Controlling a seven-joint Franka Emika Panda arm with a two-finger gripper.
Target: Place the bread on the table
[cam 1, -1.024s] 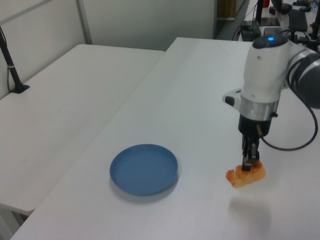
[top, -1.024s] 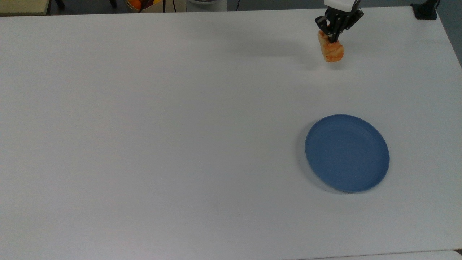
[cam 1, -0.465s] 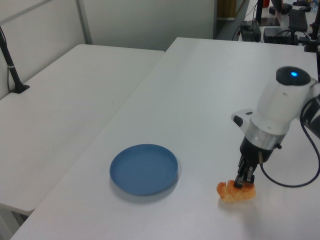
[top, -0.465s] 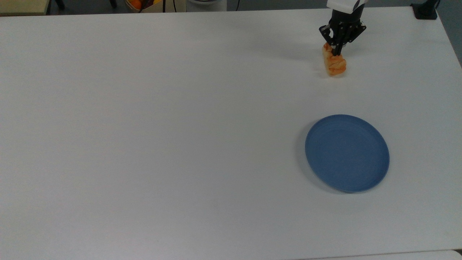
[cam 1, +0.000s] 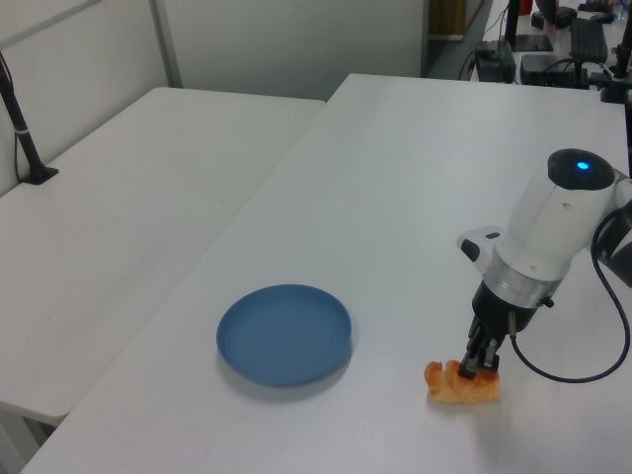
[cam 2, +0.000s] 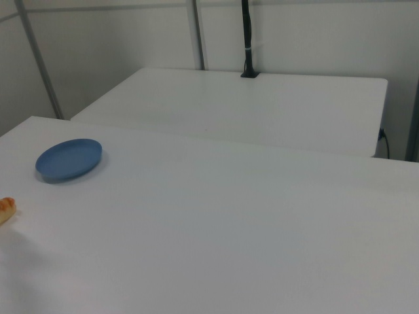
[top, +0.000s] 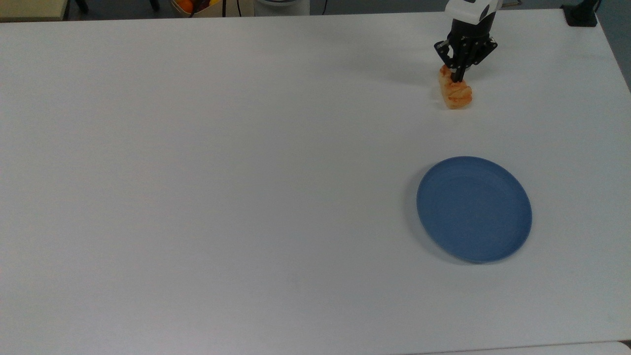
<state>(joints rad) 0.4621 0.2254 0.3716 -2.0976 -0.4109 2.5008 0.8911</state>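
Observation:
The bread [top: 456,92] is a small golden-orange roll lying on the white table [top: 246,172] near the far right in the top view. My gripper [top: 457,77] comes down onto its far end, fingers pinched on the crust. In the left view the bread [cam 1: 462,385] rests on the table [cam 1: 395,197] with the gripper [cam 1: 477,364] shut on its top. At the right view's left edge one end of the bread [cam 2: 5,209] peeks in.
A round blue plate [top: 474,209] sits bare on the table, nearer the camera than the bread in the top view; the same plate [cam 1: 284,334] is to the left of the bread in the left view. A second white table [cam 1: 109,227] stands alongside.
The gripper has come down with the bread, from hanging above the table to resting on it. Over the last half second the bread barely shifted.

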